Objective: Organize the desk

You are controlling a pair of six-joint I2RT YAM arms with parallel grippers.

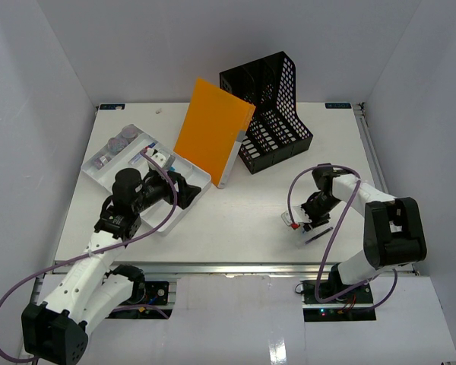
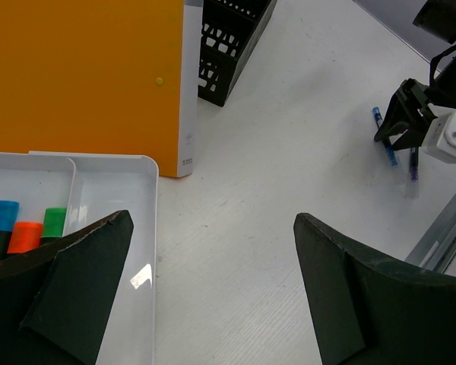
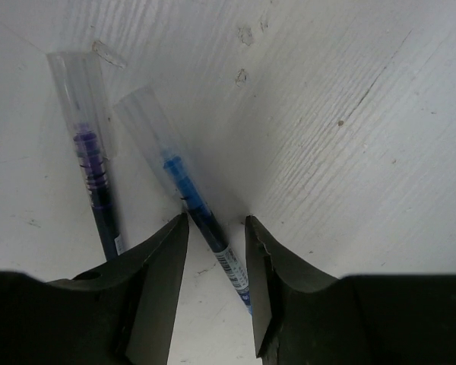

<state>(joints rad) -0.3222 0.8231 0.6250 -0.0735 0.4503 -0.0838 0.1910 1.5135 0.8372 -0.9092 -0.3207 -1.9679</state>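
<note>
The white desk (image 1: 235, 220) carries two pens near its front right. My right gripper (image 1: 304, 223) is down at the desk surface, jaws a little apart, straddling a blue pen (image 3: 190, 205) with a clear cap; neither finger touches it in the right wrist view (image 3: 216, 220). A purple pen (image 3: 91, 167) lies just right of the fingers. Both pens also show in the left wrist view, blue (image 2: 385, 137) and purple (image 2: 414, 163). My left gripper (image 1: 184, 190) is wide open and empty above the corner of the white compartment tray (image 2: 148, 228).
The tray (image 1: 99, 171) at the left holds blue (image 2: 0, 213), orange (image 2: 26, 232) and green (image 2: 55, 220) highlighters and small items. An orange folder (image 1: 211, 137) leans against a black mesh file holder (image 1: 270, 106) at the back centre. A metal rail (image 1: 235, 268) runs along the front edge.
</note>
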